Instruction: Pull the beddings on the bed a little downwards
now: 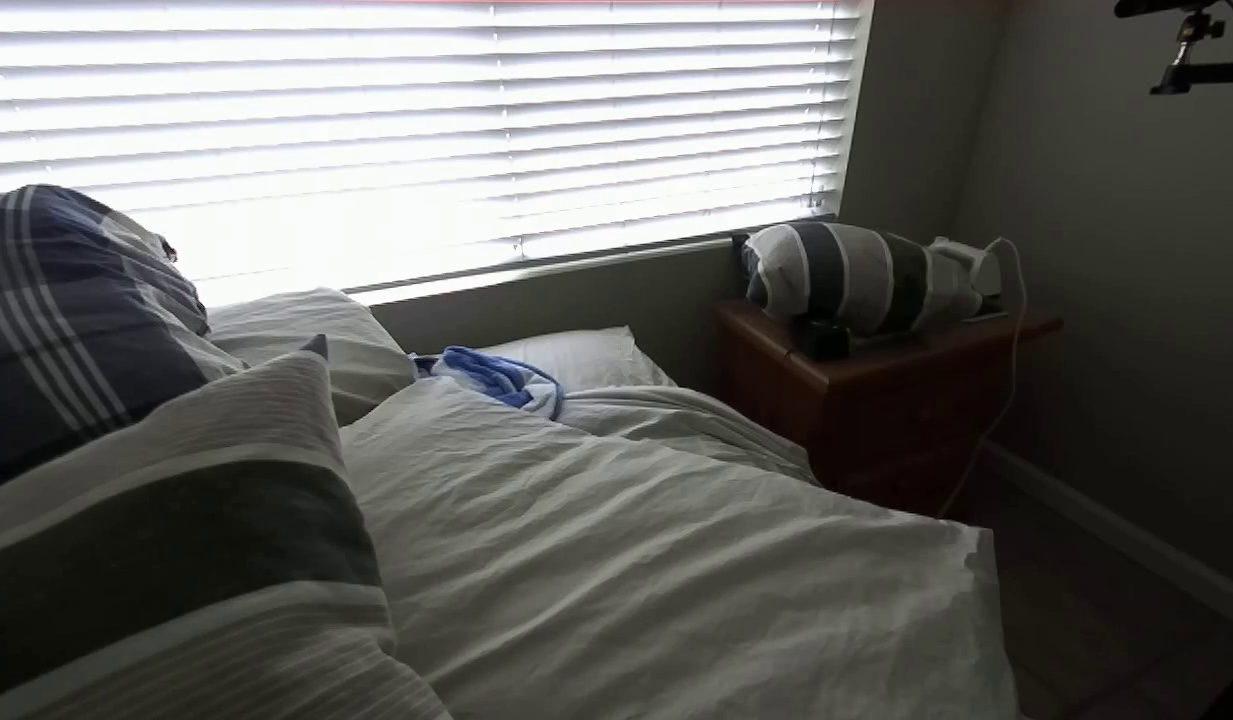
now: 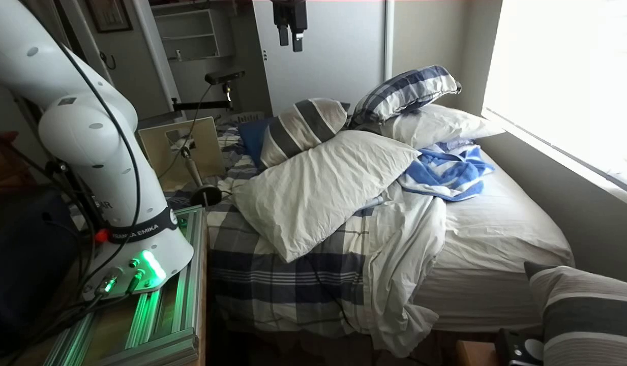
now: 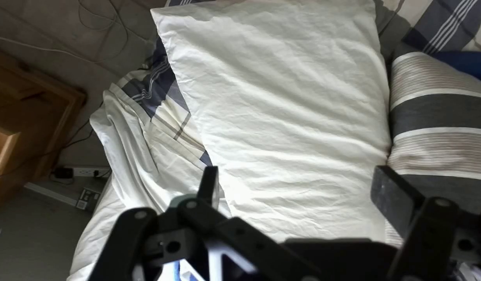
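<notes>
"Beddings: lying where, and pointing which way?"

"Outward from the nearest, then. At lower right in an exterior view, a grey-banded pillow beside a dark device on a brown nightstand. At left, a white robot arm on a metal frame."

"Any writing to read there?"

"FRANKA EMIKA, on the black band round the base, with the letters AR higher up."

"And then the beddings?"

"Off-white and rumpled, on the near side of the bed, just beside a blue-checked cover. Long axis from near a blue-and-white cloth down over the bed's edge, with the free end pointing to the floor. Slanting to the upper left in the wrist view."

"Claw: wide or narrow?"

"Wide, with a broad gap between the jaws. Above a large off-white pillow in the wrist view."

"Farther back?"

"Another banded pillow, then a checked pillow resting partly on a pale pillow. Beyond, a white panel and open shelves. In an exterior view, bright window blinds."

"More labels?"

"One on a dark box beside a baseboard, in the wrist view; too small to read."
</notes>
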Robot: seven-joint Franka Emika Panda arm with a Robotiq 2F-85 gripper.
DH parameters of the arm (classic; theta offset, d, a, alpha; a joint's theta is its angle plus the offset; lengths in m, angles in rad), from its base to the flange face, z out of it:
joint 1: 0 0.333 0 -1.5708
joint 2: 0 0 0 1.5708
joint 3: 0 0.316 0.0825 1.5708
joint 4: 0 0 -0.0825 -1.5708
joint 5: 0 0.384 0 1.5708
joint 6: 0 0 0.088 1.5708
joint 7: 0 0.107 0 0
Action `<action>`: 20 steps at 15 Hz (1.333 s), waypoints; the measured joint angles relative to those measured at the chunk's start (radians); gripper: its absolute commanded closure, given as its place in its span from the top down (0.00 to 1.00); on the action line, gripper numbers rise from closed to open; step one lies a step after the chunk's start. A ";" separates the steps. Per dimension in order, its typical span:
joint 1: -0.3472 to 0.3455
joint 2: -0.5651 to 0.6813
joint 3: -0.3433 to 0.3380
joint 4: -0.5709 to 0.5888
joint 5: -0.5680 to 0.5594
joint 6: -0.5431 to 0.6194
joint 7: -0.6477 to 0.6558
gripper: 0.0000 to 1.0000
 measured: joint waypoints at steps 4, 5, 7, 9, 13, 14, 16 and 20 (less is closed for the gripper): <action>-0.027 0.058 -0.024 0.038 -0.006 0.060 -0.047 1.00; -0.036 0.099 -0.040 0.064 -0.007 0.078 -0.079 1.00; -0.050 0.203 -0.079 0.130 -0.007 0.099 -0.159 1.00; -0.065 0.315 -0.115 0.206 -0.003 0.102 -0.257 1.00; -0.108 0.536 -0.140 0.369 -0.003 0.100 -0.436 1.00; -0.118 0.579 -0.139 0.402 -0.002 0.096 -0.468 1.00; -0.139 0.646 -0.136 0.458 -0.002 0.085 -0.517 1.00; -0.182 0.725 -0.129 0.532 -0.002 0.074 -0.568 1.00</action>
